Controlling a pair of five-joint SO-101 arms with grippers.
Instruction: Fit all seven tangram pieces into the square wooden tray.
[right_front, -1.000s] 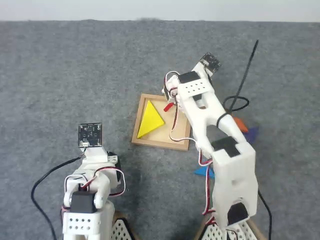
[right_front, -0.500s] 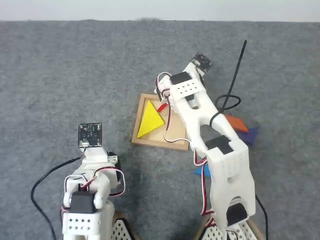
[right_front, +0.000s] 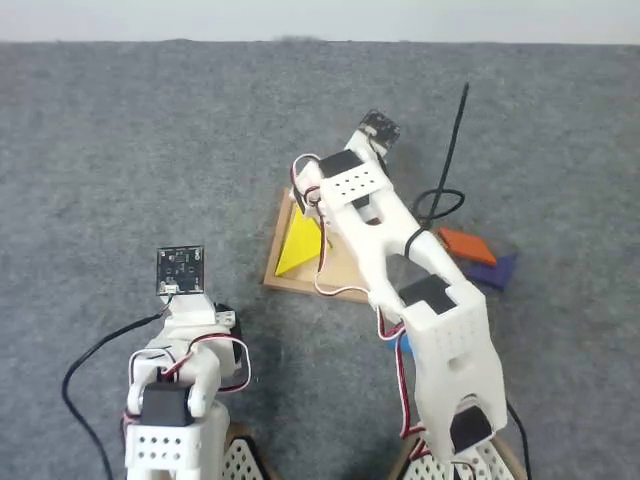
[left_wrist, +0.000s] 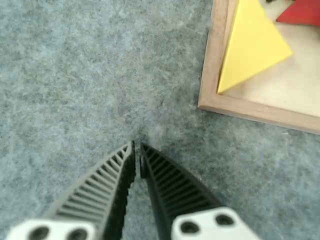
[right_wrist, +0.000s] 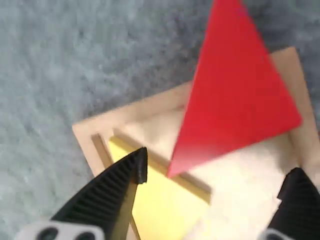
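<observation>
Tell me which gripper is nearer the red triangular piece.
Right. The right gripper hangs over the red triangular piece; the left gripper is over grey carpet outside the wooden tray.

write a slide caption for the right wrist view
Open right gripper over wooden tray, red triangle across its rim, yellow triangle inside

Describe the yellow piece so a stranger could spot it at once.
On the grey carpet, find the square wooden tray beneath the right gripper. Inside it, along the rim on the left arm's side, lies the yellow triangle. Its colour separates it from the red triangle beside it.
</observation>
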